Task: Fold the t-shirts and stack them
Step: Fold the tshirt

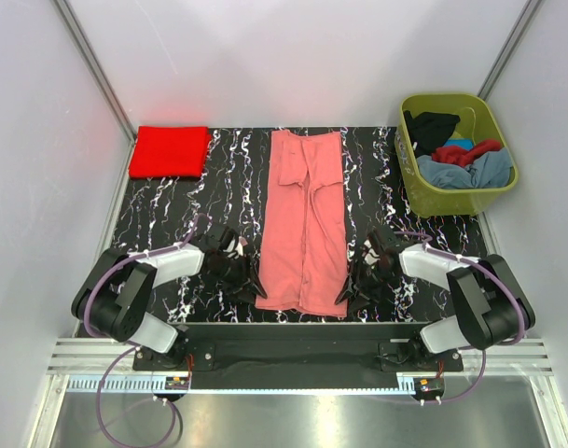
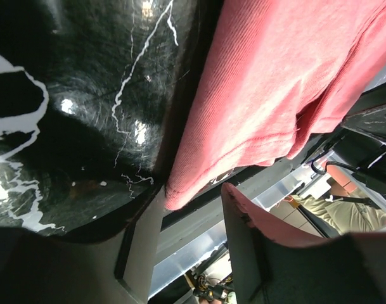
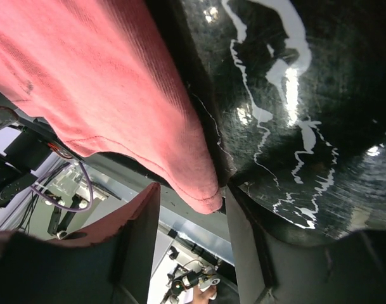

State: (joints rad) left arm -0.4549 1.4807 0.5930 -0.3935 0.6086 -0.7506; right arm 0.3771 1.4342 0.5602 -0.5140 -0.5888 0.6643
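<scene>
From above, the pink shirt [image 1: 307, 219] lies lengthwise mid-table. My left gripper [image 1: 253, 285] and right gripper [image 1: 347, 291] sit at its near corners, tips lost against the dark table [image 1: 172, 224]. Left wrist: fingers [image 2: 243, 266] apart, hem corner between them, unpinched. Right wrist: fingers [image 3: 250, 253] apart around the corner, the rest of the shirt cut off.

Table [image 1: 172, 219] was black, veined all over in white like marble. The long t-shirt [image 1: 305, 219] at centre was plain salmon pink, and the folded t-shirt [image 1: 169, 151] at far left was plain bright red. Tub [image 1: 423, 191] at far right was olive green and held black cloth [image 1: 433, 126], dark red cloth [image 1: 465, 152] and grey-blue cloth [image 1: 475, 173], with a sliver of bright blue between.
</scene>
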